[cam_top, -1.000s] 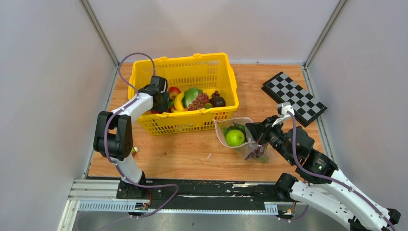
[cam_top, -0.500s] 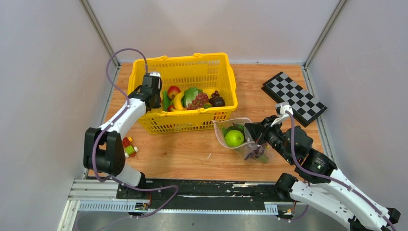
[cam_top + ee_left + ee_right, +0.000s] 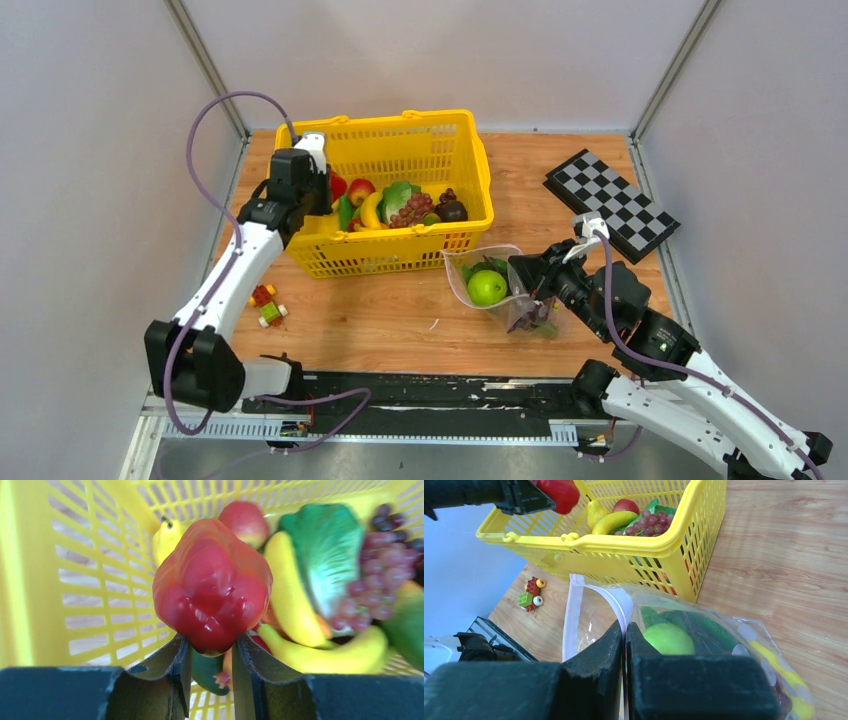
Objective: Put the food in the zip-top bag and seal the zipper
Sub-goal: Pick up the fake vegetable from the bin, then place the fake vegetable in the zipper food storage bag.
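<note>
Moved: left arm now stretches further out, and the left gripper (image 3: 210, 649) has risen from among the food to the left rim of the basket, carrying a fruit; right arm and bag lie as before.
Near right: right gripper (image 3: 624, 630), fingers pressed together on the mouth edge of the clear, crinkly, pale-dotted zip-top bag (image 3: 508, 312), holding that mouth propped open toward the basket.
Zipper line: narrow pale pink-white zipper (image 3: 572, 611) runs along the mouth edge, unsealed, its two sides apart.
Inside the bag: round green toy apple (image 3: 669, 639) near the mouth, long green pods (image 3: 704, 625) behind it; darker pieces deeper in are possibly grapes, too blurred to tell.
Bag's place: on the wooden table (image 3: 380, 320), just beside the basket's near right corner.
Near left: small red, green and yellow toy blocks (image 3: 265, 305) on the table beside the left arm, apart from the basket.
Left hold: jaws narrow, clamped on the lower end of a glossy red lobed toy fruit (image 3: 212, 587), held above the basket's left end.
Middle: yellow slatted plastic basket (image 3: 440, 120) holding the remaining food: yellow bananas (image 3: 290, 595), a green leafy vegetable (image 3: 325, 550), purple grapes (image 3: 375, 580), a red apple (image 3: 245, 520), a yellow pear (image 3: 167, 537).
Far right: black-and-white checkered board (image 3: 610, 205), flat near the table's far corner.
</note>
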Action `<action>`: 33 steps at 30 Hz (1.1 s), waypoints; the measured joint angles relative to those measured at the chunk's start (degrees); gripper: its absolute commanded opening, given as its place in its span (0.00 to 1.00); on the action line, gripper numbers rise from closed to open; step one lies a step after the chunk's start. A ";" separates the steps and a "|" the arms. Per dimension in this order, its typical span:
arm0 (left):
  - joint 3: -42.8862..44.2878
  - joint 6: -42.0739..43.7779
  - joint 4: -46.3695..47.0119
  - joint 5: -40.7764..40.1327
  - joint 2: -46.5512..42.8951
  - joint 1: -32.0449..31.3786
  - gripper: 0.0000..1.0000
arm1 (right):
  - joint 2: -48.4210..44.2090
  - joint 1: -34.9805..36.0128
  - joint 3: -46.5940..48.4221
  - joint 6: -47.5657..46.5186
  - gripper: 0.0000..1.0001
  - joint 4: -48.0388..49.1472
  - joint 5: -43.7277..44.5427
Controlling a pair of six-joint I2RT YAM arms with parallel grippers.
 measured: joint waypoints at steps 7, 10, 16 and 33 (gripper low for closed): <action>1.53 -0.90 0.44 11.21 -8.55 0.00 0.06 | 0.00 0.00 0.00 0.00 0.07 0.02 -0.33; 1.55 -1.66 1.07 16.17 -10.82 0.00 0.06 | 0.00 0.00 0.00 0.00 0.07 0.07 -0.59; 1.55 -3.98 4.81 27.34 -14.27 -0.11 0.06 | 0.00 0.00 0.00 0.02 0.07 0.39 -1.11; 0.48 -2.29 8.87 42.77 -17.22 -17.35 0.04 | 0.63 0.00 0.00 0.24 0.07 1.25 -1.73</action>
